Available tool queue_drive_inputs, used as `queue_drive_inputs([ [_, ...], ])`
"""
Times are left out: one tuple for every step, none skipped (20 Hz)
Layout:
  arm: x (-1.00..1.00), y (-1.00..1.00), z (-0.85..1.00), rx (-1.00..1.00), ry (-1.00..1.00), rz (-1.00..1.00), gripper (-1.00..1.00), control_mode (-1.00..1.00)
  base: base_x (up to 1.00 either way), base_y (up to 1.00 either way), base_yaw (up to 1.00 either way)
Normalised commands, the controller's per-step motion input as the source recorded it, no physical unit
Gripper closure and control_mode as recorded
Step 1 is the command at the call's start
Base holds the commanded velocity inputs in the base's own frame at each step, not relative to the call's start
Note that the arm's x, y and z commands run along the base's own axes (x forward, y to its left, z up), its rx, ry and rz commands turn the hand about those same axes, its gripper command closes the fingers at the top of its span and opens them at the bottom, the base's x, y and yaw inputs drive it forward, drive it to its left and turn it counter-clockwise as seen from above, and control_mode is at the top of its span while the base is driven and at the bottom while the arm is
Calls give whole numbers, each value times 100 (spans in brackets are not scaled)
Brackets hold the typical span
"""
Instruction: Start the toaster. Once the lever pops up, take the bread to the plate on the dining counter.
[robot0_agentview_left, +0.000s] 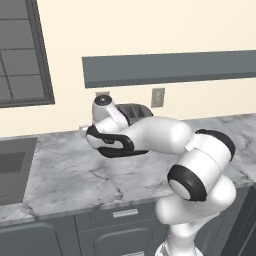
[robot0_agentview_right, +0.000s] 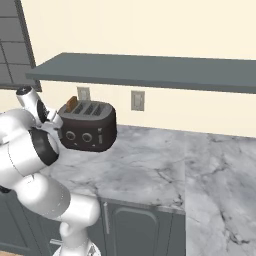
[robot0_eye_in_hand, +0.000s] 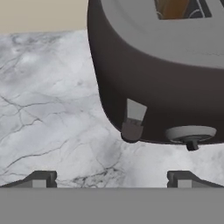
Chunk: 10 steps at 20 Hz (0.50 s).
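The black-brown toaster (robot0_agentview_left: 134, 114) (robot0_agentview_right: 89, 127) stands at the back of the marble worktop (robot0_agentview_left: 65, 175), against the wall. The tan bread (robot0_agentview_right: 71, 104) (robot0_eye_in_hand: 173, 8) sticks out of its leftmost slot. In the hand view the toaster (robot0_eye_in_hand: 166, 87) looms close, with a small dark lever (robot0_eye_in_hand: 132, 127) low on its side and a round knob (robot0_eye_in_hand: 190, 133) to the right. My gripper (robot0_eye_in_hand: 111, 180) (robot0_agentview_right: 52, 122) (robot0_agentview_left: 83, 131) hovers open just left of the toaster, nothing between its fingers. The plate and the dining counter are out of view.
A sink (robot0_agentview_left: 15, 167) is sunk into the worktop at the far left, below a window (robot0_agentview_left: 20, 50). A grey shelf (robot0_agentview_right: 150, 70) runs along the wall above the toaster, with wall outlets (robot0_agentview_right: 137, 100) beneath it. Cabinet drawers (robot0_agentview_left: 125, 214) front the worktop.
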Motion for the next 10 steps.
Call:
queue_drive_inputs([
  [0,2,-9,0,0,0,-100,-100,0,0,0],
  [0,2,-7,0,1,0,-100,-100,0,0,0],
  [0,2,-7,0,1,0,-100,-100,0,0,0],
  [0,1,-7,0,1,0,-100,-100,0,0,0],
  [0,0,-7,0,1,0,-100,-100,0,0,0],
  [0,2,-5,0,1,0,-100,-100,0,0,0],
  [0,4,-6,0,1,0,-100,-100,0,0,0],
  [0,5,-8,0,1,0,-100,-100,0,0,0],
  [0,9,-9,0,1,0,-100,-100,0,0,0],
  [0,10,-10,0,0,0,-100,-100,0,0,0],
])
